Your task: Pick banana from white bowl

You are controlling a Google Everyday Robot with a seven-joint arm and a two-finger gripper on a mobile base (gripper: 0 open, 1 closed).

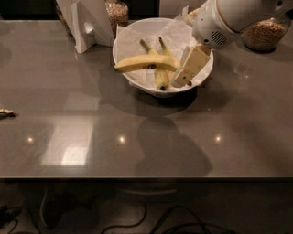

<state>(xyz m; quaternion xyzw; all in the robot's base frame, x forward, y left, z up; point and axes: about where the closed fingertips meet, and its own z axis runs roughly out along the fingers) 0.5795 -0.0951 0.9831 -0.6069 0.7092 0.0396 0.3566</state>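
camera view, single moment. the white bowl (pixel 132 78) stands on the grey table (pixel 68 114), towards its far edge and right of centre, and is lined with crumpled white paper (pixel 176 32). the banana (pixel 146 63), pale yellow and gently arched, lies across the bowl from left to right; its thin left end reaches over the left rim. it rests on top of two shorter bananas (pixel 161 75), whose green stems point towards the far side of the bowl. the gripper (pixel 182 82), cream-coloured, comes in from the upper right on the white arm (pixel 238 18) and slants down into the right half of the bowl. its tip sits just beside the right end of the banana; whether they touch cannot be told. whether the jaws are open or closed cannot be told either, and nothing is seen held between them. behind the bowl, a glass jar of grain (pixel 118 11) stands just left of centre beside a white upright stand (pixel 89 23). a second jar (pixel 265 34) stands at the far right, partly hidden by the arm. a small object (pixel 5 113) lies at the table's left edge.
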